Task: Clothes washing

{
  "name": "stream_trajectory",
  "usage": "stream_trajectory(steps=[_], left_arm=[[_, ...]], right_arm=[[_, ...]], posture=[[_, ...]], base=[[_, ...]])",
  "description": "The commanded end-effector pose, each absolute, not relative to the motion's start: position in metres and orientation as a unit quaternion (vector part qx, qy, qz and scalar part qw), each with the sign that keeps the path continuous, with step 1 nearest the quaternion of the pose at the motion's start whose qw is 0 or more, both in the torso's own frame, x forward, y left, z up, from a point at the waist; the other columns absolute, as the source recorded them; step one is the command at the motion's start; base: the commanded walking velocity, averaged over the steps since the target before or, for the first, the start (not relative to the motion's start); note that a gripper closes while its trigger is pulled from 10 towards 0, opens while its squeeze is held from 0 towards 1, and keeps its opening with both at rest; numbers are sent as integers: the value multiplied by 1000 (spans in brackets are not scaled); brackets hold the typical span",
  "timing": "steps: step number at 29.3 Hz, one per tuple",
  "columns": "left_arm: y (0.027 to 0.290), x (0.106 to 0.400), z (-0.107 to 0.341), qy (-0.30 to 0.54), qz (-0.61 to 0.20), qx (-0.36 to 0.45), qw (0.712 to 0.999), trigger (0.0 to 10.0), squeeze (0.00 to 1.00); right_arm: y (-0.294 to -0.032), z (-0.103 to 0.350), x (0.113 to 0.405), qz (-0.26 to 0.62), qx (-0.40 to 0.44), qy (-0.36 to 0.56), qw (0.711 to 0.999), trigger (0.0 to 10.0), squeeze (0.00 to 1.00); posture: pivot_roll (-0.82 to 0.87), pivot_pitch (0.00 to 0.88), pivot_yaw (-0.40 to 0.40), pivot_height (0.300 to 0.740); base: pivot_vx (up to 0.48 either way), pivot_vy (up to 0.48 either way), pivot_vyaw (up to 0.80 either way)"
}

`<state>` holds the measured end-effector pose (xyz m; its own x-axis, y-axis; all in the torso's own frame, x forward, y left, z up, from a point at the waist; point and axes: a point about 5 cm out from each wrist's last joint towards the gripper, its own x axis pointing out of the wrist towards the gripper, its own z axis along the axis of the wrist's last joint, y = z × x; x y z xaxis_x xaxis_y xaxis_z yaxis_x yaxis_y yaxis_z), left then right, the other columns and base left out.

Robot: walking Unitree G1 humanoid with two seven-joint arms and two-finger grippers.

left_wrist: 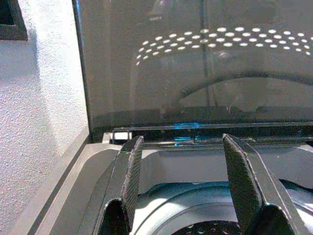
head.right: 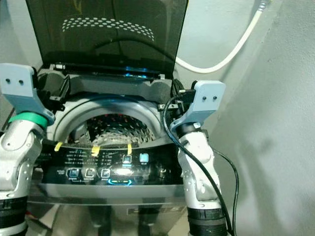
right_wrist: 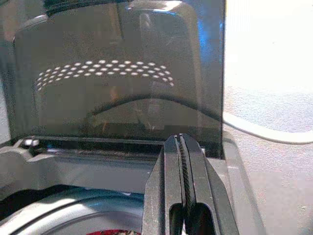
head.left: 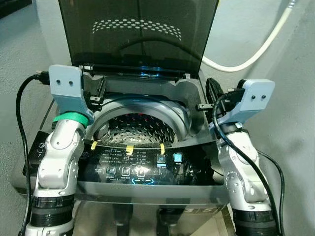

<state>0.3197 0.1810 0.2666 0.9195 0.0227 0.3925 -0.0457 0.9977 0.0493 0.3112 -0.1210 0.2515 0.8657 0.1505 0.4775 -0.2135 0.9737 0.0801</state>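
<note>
A top-loading washing machine stands before me with its dark tinted lid (head.left: 138,34) raised upright. Its perforated steel drum (head.left: 142,129) lies exposed below; a little red shows inside, and I cannot tell what it is. My left gripper (head.left: 96,93) hovers over the tub's left rear rim, open with nothing between its fingers (left_wrist: 131,169). Over the right rear corner of the machine, my right gripper (head.left: 212,91) is shut and holds nothing, its fingers (right_wrist: 171,161) pressed together and pointing at the lid.
The lit control panel (head.left: 142,167) runs along the machine's front edge, with yellow tape strips (head.left: 129,149) on the rim above it. A white hose (head.left: 261,46) curves across the wall behind on the right. Rough grey walls close in on both sides.
</note>
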Motion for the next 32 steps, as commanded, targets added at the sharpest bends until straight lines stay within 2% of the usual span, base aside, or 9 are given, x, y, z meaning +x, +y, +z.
stream_trajectory(steps=[1,32], left_arm=[[180,321,264,-196,19,26,980,10000,0],[171,328,261,-192,11,19,981,10000,0]], right_arm=[[-121,247,312,90,60,-233,966,10000,0],[-119,241,310,92,36,-222,970,10000,0]], posture=[[104,0,-11,740],[79,11,1,740]], base=[[-352,0,0],[-368,0,0]])
